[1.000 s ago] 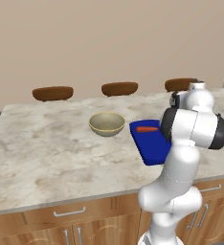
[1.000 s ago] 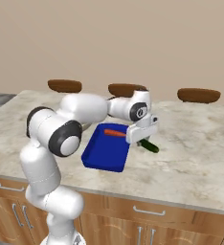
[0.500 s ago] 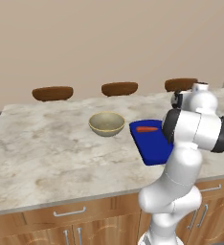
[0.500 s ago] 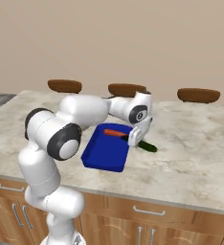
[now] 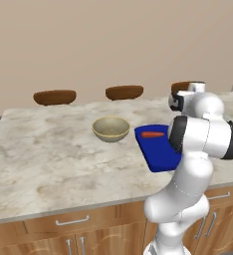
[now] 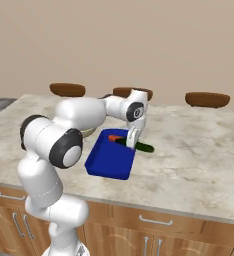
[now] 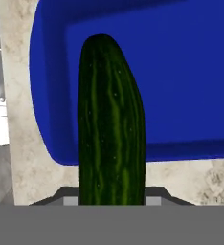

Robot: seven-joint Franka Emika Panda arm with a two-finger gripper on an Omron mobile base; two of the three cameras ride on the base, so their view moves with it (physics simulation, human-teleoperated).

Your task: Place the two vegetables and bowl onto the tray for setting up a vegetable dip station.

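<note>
Though their tips are hidden, the fingers [image 7: 112, 201] clamp the cucumber [image 7: 112, 124] over the tray [image 7: 181, 72].

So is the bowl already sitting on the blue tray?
No, the bowl sits on the counter beside the blue tray, which holds the carrot.

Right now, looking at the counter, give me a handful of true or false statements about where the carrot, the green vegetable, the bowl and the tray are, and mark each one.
1. The carrot lies in the blue tray. True.
2. The bowl sits on the tray. False: it stands on the counter beside the tray.
3. The green vegetable extends over the tray's rim. True.
4. The gripper is over the bowl. False: it is at the tray's edge, by the green vegetable.
</note>
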